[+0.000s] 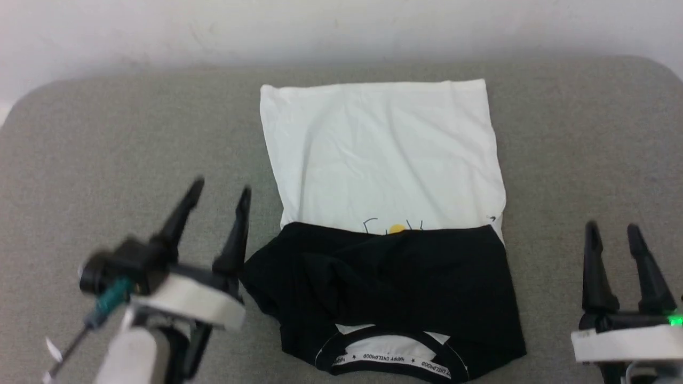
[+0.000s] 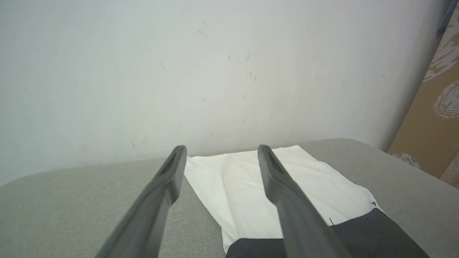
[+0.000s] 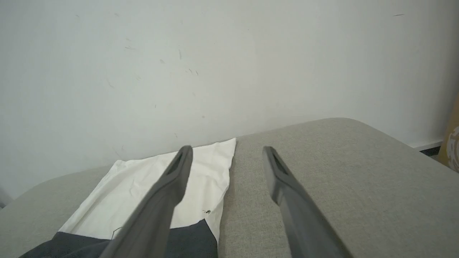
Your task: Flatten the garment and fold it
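Note:
The garment (image 1: 381, 154) lies flat on the grey padded table (image 1: 106, 138), its white body toward the far wall. Both black sleeves (image 1: 389, 277) are folded in over the chest, and the black collar with white lettered neck tape (image 1: 392, 356) sits at the near edge. A bit of the chest print (image 1: 396, 228) peeks above the sleeves. My left gripper (image 1: 221, 189) hovers open just left of the sleeves, holding nothing. My right gripper (image 1: 612, 228) stands open at the lower right, apart from the cloth. The wrist views show the garment (image 2: 251, 190) (image 3: 143, 190) beyond the empty fingers.
A white wall (image 1: 341, 26) rises behind the table's far edge. The table's corners are rounded. A brown patterned panel (image 2: 434, 118) stands past the table's right end. Bare grey surface lies on both sides of the shirt.

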Controlling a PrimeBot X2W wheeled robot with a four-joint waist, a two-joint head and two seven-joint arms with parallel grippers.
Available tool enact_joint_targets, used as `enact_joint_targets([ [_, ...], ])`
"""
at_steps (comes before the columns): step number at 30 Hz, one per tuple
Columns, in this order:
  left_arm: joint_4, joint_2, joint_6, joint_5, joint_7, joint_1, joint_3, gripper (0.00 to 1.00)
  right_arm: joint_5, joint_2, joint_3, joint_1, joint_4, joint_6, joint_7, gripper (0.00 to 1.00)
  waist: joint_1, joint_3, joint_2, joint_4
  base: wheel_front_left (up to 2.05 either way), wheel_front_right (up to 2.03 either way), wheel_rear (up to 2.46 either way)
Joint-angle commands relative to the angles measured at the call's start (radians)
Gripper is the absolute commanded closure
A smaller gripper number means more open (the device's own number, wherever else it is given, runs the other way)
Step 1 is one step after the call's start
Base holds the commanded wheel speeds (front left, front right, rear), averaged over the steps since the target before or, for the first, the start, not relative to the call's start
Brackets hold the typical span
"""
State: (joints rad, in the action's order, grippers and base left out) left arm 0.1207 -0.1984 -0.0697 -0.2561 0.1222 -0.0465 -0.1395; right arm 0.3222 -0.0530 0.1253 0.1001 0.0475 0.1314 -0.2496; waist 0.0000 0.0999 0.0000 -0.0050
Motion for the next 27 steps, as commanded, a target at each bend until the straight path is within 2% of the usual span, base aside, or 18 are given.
enact_joint_targets([
  [1,0.020,-0.033,-0.020,-0.012,-0.059,-0.114,-0.004,0.00,-0.015,0.003,0.003,-0.045,0.031,-0.001,0.003,0.00,0.0000,0.091,0.0000,0.007,0.00,0.00,0.00],
  [3,0.023,-0.043,-0.026,-0.025,-0.094,-0.164,-0.004,0.00,-0.023,0.003,0.004,-0.058,0.042,-0.001,0.008,0.00,0.0000,0.110,0.0000,0.009,0.00,0.00,0.00],
  [8,0.014,-0.106,-0.048,-0.110,-0.285,-0.448,-0.004,0.00,-0.032,0.003,0.002,-0.109,0.095,-0.001,0.025,0.00,0.0000,0.233,0.0000,0.007,0.00,0.00,0.00],
  [14,-0.133,-0.197,-0.057,-0.182,-0.524,-0.779,-0.033,0.00,-0.029,0.003,-0.016,-0.155,0.110,-0.001,0.026,0.00,0.0000,0.359,0.0000,-0.029,0.00,0.00,0.00],
  [18,-0.250,-0.219,-0.058,-0.212,-0.655,-0.941,-0.053,0.00,-0.026,0.003,-0.021,-0.175,0.108,-0.001,0.019,0.00,0.0000,0.422,0.0000,-0.058,0.00,0.00,0.00],
  [23,-0.351,-0.196,-0.043,-0.284,-0.781,-1.079,-0.039,0.00,-0.018,0.003,-0.034,-0.200,0.107,-0.001,0.009,0.00,0.0000,0.493,0.0000,-0.097,0.00,0.00,0.00],
  [27,-0.397,-0.222,-0.045,-0.269,-0.875,-1.147,-0.079,0.00,-0.011,0.003,-0.044,-0.212,0.107,-0.001,0.003,0.00,0.0000,0.541,0.0000,-0.120,0.00,0.00,0.00],
])
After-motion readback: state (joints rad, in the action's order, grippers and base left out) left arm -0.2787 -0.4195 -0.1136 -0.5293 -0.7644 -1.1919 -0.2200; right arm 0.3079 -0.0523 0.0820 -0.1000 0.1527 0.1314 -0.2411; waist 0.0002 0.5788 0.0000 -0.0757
